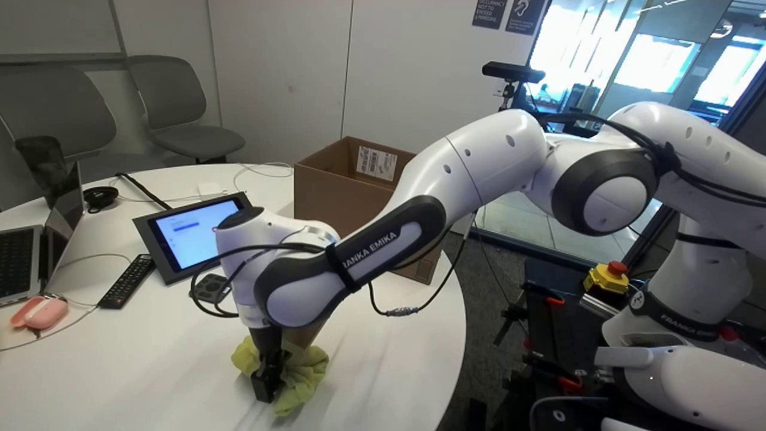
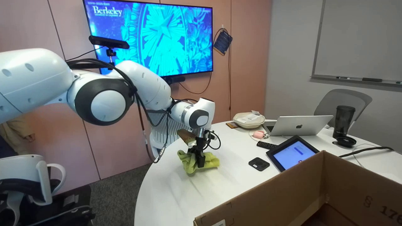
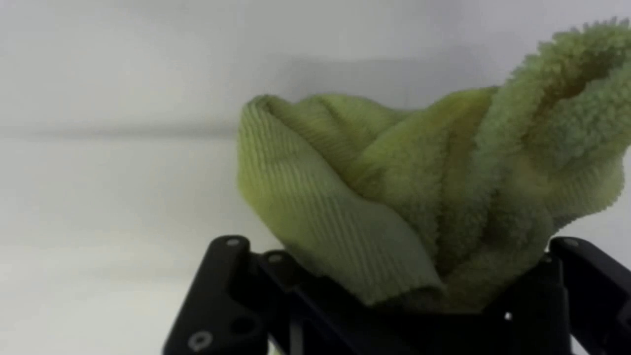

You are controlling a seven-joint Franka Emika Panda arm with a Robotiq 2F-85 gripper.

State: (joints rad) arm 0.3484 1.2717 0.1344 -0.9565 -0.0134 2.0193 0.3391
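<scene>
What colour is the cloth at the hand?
The cloth is yellow-green, with a ribbed texture on one fold; it shows best in the wrist view.

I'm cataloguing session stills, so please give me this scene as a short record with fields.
End effector: low over the table, touching the cloth
Grip: shut on a fold of the cloth
Cloth: yellow-green, crumpled, lying on the table
Table: white, curved edge
Devices on table: lit tablet, black remote, open laptop
Container: open-topped cardboard box
Wall display: lit, reading Berkeley
</scene>
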